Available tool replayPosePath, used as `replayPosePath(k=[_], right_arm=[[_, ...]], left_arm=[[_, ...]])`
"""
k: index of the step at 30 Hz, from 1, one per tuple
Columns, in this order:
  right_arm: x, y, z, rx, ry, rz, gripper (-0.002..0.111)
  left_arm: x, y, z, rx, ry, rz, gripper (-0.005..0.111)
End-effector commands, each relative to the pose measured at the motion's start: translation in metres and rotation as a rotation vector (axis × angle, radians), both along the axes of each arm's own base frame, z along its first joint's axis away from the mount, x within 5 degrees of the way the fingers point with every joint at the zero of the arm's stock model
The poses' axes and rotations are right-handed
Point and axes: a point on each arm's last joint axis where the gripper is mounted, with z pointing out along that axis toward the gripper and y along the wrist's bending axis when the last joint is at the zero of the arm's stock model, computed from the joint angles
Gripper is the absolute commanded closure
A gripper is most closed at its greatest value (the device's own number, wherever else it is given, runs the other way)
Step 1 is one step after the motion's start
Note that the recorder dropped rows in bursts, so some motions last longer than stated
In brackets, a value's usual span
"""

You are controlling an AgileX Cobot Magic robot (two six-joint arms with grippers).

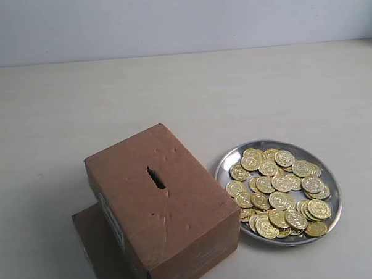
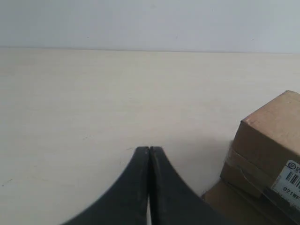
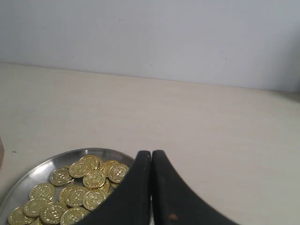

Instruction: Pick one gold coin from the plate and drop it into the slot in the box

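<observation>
A brown cardboard box [image 1: 161,202] stands near the front of the table, its dark ragged slot [image 1: 156,178] cut in the top face. To its right lies the round silver plate [image 1: 231,160] heaped with several gold coins [image 1: 278,193]. Neither gripper shows in the exterior view. In the left wrist view my left gripper [image 2: 149,149] is shut with nothing in it, and a corner of the box [image 2: 269,136] with its white label [image 2: 292,178] lies off to one side. In the right wrist view my right gripper [image 3: 151,153] is shut and empty beside the plate [image 3: 44,165] and its coins [image 3: 84,187].
A flat brown cardboard sheet [image 1: 96,242] lies under the box. The pale tabletop [image 1: 171,90] runs back to a light wall [image 1: 168,23].
</observation>
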Motion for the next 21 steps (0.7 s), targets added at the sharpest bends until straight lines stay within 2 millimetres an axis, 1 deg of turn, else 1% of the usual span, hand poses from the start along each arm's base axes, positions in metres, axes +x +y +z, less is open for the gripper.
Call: replayPosePath(k=[1, 14, 15, 16, 17, 18, 19, 20, 21], right_arm=[[0.0, 0.0, 0.0, -0.006, -0.014, -0.005, 0.108], [0.0, 0.0, 0.0, -0.008, -0.014, -0.004, 0.108], [0.0, -0.001, 0.0, -0.042, -0.017, -0.003, 0.108], [0.001, -0.002, 0.003, -0.138, -0.055, 0.0, 0.108], [0.001, -0.002, 0.006, -0.141, -0.096, 0.0, 0.108], [0.001, -0.001, 0.012, -0.133, -0.154, 0.001, 0.108], [0.002, -0.001, 0.018, -0.087, -0.22, -0.001, 0.108], [0.001, 0.0, 0.025, 0.005, -0.289, -0.005, 0.108], [-0.001, -0.002, 0.037, 0.266, -0.411, -0.021, 0.108]], left_arm=[[0.0, 0.0, 0.001, -0.004, -0.012, -0.001, 0.107], [0.0, 0.0, 0.001, -0.004, -0.012, -0.001, 0.107], [0.0, 0.0, 0.001, -0.004, -0.012, -0.001, 0.107], [0.0, 0.0, 0.001, 0.01, -0.015, -0.003, 0.107], [0.0, 0.002, 0.002, 0.111, -0.043, -0.013, 0.107], [0.001, 0.003, 0.004, 0.177, -0.084, -0.012, 0.107], [0.002, 0.003, 0.007, 0.145, -0.106, -0.005, 0.107], [0.002, 0.003, 0.009, 0.123, -0.132, 0.0, 0.107], [0.003, 0.003, 0.018, 0.068, -0.214, 0.019, 0.107]])
